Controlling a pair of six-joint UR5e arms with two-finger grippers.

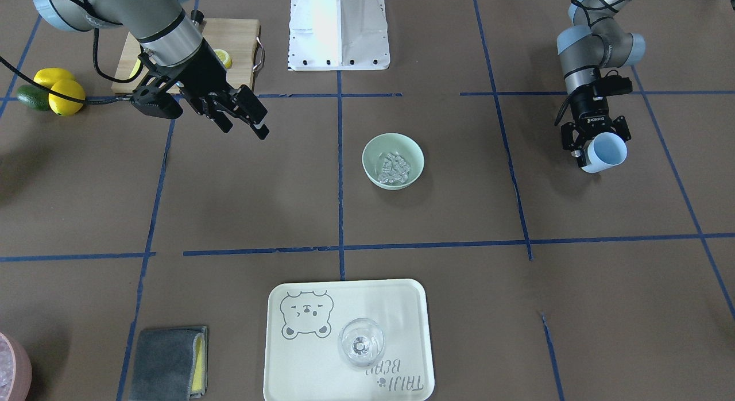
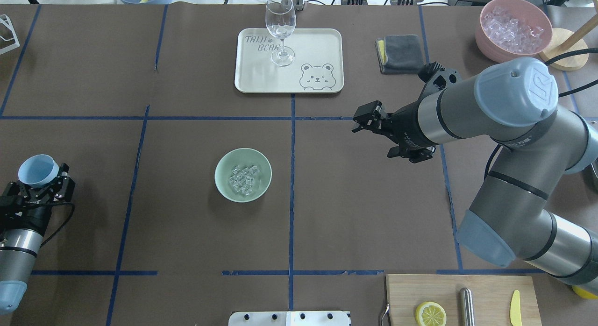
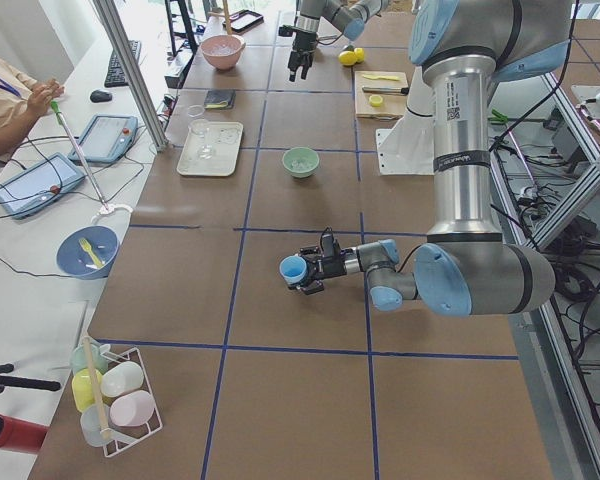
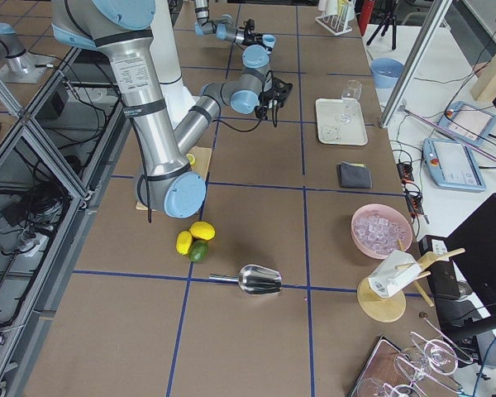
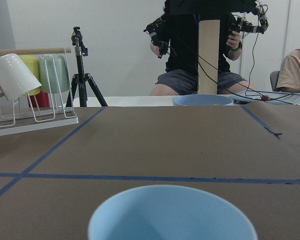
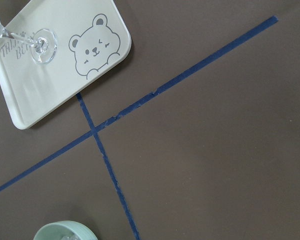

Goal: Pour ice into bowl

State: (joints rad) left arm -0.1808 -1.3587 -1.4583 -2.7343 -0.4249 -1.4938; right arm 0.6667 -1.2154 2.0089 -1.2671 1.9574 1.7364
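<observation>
The pale mint-green bowl point(image 2: 222, 176) point(image 1: 373, 151) stands near the table's middle with a small heap of clear ice cubes point(image 2: 244, 179) point(image 1: 394, 165) inside it. My left gripper point(image 2: 41, 183) point(image 1: 597, 145) is opening around an upright light blue cup point(image 2: 38, 171) point(image 1: 606, 153), far to the bowl's left, low over the table. In the left wrist view only the cup's rim point(image 5: 170, 215) shows. My right gripper point(image 2: 363, 116) point(image 1: 244, 131) is open and empty, raised right of the bowl. The bowl's rim point(image 6: 65, 231) shows at the bottom of the right wrist view.
A cream tray point(image 2: 317, 41) with a clear wine glass point(image 2: 280, 31) lies beyond the bowl. A pink container of ice point(image 2: 513, 27) and a grey cloth point(image 2: 399, 53) are at the far right. A cutting board point(image 2: 486, 288) with a lemon slice point(image 2: 430, 313) sits near the robot.
</observation>
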